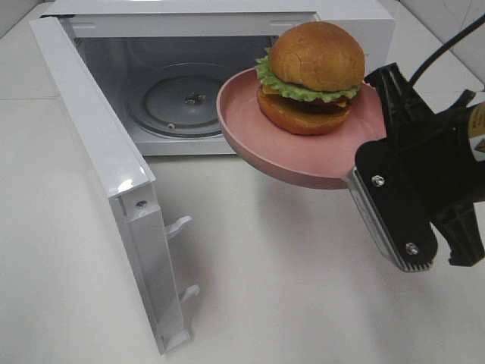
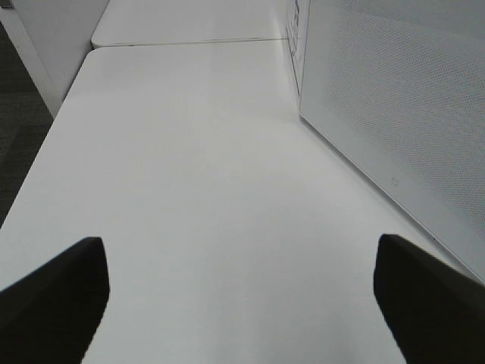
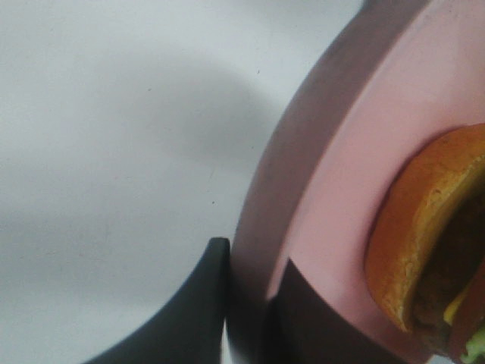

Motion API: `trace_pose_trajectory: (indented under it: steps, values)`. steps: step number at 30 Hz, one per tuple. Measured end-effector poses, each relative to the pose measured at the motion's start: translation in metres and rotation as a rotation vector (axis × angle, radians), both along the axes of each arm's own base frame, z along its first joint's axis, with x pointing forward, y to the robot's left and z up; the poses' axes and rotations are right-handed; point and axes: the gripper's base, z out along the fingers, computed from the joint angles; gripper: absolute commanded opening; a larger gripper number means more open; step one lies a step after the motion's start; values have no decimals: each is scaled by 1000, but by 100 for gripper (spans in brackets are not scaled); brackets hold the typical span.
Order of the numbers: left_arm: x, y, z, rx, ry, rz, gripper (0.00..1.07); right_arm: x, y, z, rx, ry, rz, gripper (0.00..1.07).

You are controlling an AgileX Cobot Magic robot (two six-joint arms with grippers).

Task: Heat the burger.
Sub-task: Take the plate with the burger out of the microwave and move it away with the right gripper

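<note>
At the near right of the white table (image 1: 303,303), the black right gripper (image 3: 250,303) is clenched on the rim of the round pink plate (image 1: 250,144), one finger (image 3: 189,318) under the rim and the other on top, and it holds the plate in the air above the table. On this plate sits the tall burger with glossy golden-brown bun and ruffled green lettuce (image 1: 314,76), just in front of the opening of the white microwave oven (image 1: 227,23). The oven's white door (image 1: 98,159) stands wide open to the left, and its round glass turntable (image 1: 178,98) lies inside. Left of the door's outer face, the left gripper (image 2: 242,296) hangs over the bare table with its dark fingers (image 2: 53,296) released, far apart.
</note>
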Motion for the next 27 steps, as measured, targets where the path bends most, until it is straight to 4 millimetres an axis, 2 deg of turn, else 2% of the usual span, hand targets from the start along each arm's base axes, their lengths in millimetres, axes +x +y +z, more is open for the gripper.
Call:
trace_pose_trajectory:
  steps: [14,27]
  values:
    - [0,0,0,0,0,0,89,-47,-43,5,0,38,-128,0]
    - [0,0,0,0,0,0,89,-74,-76,12,5,57,-331,0]
